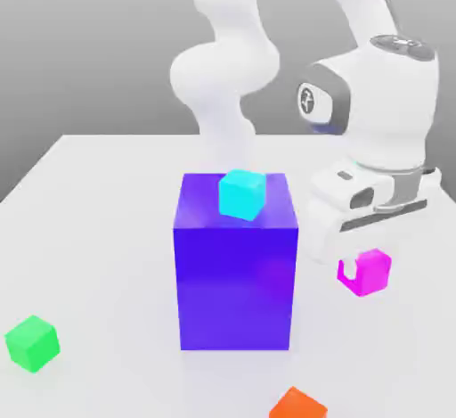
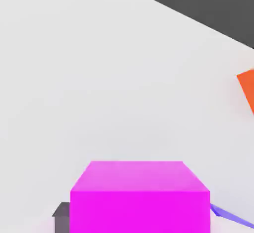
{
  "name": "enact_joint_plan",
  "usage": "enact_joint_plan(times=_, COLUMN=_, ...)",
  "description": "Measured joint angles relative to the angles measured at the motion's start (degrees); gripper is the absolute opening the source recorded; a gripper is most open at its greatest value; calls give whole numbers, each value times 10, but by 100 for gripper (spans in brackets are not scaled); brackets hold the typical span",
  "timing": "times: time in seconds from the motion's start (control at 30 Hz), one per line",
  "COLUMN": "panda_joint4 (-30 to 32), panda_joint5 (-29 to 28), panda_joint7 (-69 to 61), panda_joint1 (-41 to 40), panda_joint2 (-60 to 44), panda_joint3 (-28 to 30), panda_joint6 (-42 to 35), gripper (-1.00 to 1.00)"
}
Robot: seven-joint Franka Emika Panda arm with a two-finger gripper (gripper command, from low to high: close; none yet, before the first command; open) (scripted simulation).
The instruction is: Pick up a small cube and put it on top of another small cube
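1 small magenta cube [image 1: 365, 272] is pinched in the gripper [image 1: 349, 269], whose fingers we see pressed against it, to the exterior view's right of the big blue-purple block [image 1: 236, 269]. We cannot tell whether it touches the white table [image 1: 98, 220]. We note 1 cyan cube [image 1: 242, 193] atop the block, 1 green cube [image 1: 33, 343] and 1 orange cube [image 1: 297, 405] lying well apart.

The exterior view stands off the arm, a little above the white table [image 1: 98, 220], and looks across it at the big blue block [image 1: 236, 269]. The hand view looks steeply down, very near the magenta cube [image 2: 140, 199]. Both views share this cube [image 1: 367, 272] beside the block.
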State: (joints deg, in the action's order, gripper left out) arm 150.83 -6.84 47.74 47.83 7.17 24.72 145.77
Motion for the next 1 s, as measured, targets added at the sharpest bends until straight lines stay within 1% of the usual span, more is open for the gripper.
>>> enact_joint_plan(times=0.3, panda_joint4=-38, panda_joint5=-60, panda_joint7=-59, panda_joint1=-68, panda_joint2=81, panda_joint3=44, panda_joint6=-107, gripper=-100)
enact_joint_plan(times=0.53, panda_joint4=-70, panda_joint5=-91, panda_joint7=-146, panda_joint1=-124, panda_joint2=106, panda_joint3=100, panda_joint6=-146, gripper=-100)
enact_joint_plan(times=0.67, panda_joint4=-86, panda_joint5=-101, panda_joint7=-209, panda_joint1=-152, panda_joint2=103, panda_joint3=142, panda_joint6=-148, gripper=-100)
enact_joint_plan(times=0.8, panda_joint4=-100, panda_joint5=-100, panda_joint7=-283, panda_joint1=-176, panda_joint2=84, panda_joint3=193, panda_joint6=-133, gripper=-100)
enact_joint_plan(times=0.9, panda_joint4=-108, panda_joint5=-86, panda_joint7=-348, panda_joint1=-187, panda_joint2=60, panda_joint3=238, panda_joint6=-112, gripper=-100)
enact_joint_plan(times=1.0, panda_joint4=-114, panda_joint5=-52, panda_joint7=-426, panda_joint1=-194, panda_joint2=22, panda_joint3=285, panda_joint6=-81, gripper=-100)
